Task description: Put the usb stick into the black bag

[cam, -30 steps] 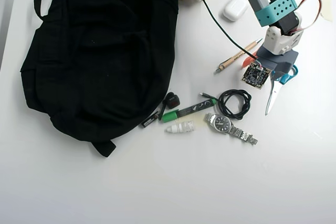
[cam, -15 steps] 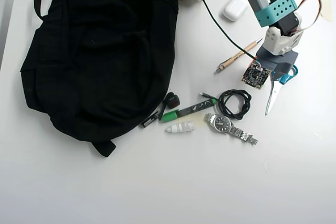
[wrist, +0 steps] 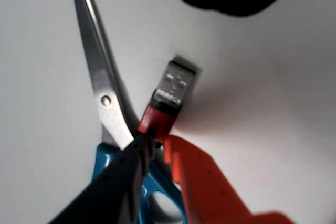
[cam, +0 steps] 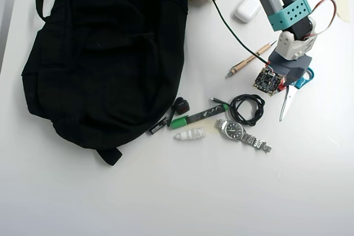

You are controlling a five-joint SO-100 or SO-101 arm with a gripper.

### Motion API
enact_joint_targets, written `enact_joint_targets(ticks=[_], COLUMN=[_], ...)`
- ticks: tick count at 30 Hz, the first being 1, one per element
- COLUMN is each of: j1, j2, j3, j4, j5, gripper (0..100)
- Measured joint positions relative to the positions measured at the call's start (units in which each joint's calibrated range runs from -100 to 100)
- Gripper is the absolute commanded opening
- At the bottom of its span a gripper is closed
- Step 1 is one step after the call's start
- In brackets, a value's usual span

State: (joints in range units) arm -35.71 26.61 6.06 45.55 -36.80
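In the wrist view the usb stick (wrist: 168,98), red with a silver plug end, is pinched at its red end by my gripper (wrist: 156,142), between the black finger (wrist: 126,171) and the orange finger (wrist: 194,182). It casts a shadow on the white table beside the scissors (wrist: 102,87). In the overhead view my gripper (cam: 284,85) stands at the right, above the scissors' blue handle (cam: 303,79), and only a red speck of the usb stick (cam: 282,87) shows under it. The black bag (cam: 105,53) lies spread over the upper left, far from the gripper.
Between gripper and bag lie a coiled black cable (cam: 246,109), a watch (cam: 239,132), a green marker (cam: 198,116), a white cap (cam: 189,134), a black-and-red clip (cam: 180,105) and a thin black stick (cam: 158,126). A wooden-handled tool (cam: 250,59) and a white case (cam: 248,9) sit further up.
The gripper head has shifted slightly to the left over the scissors. The red piece seen left of the wrist a second ago is now tucked under it.
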Motion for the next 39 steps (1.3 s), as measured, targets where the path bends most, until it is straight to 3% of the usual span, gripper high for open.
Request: enact_joint_targets(ticks=[16,31,39], j1=[-0.51,-0.51,-0.51], j2=[-0.42,-0.08,0.17], j3=[-0.43,-18.43,-20.73], j4=[1.62,27.52,26.76], j5=[0.00,-0.05,-0.05], gripper=[2,2,10])
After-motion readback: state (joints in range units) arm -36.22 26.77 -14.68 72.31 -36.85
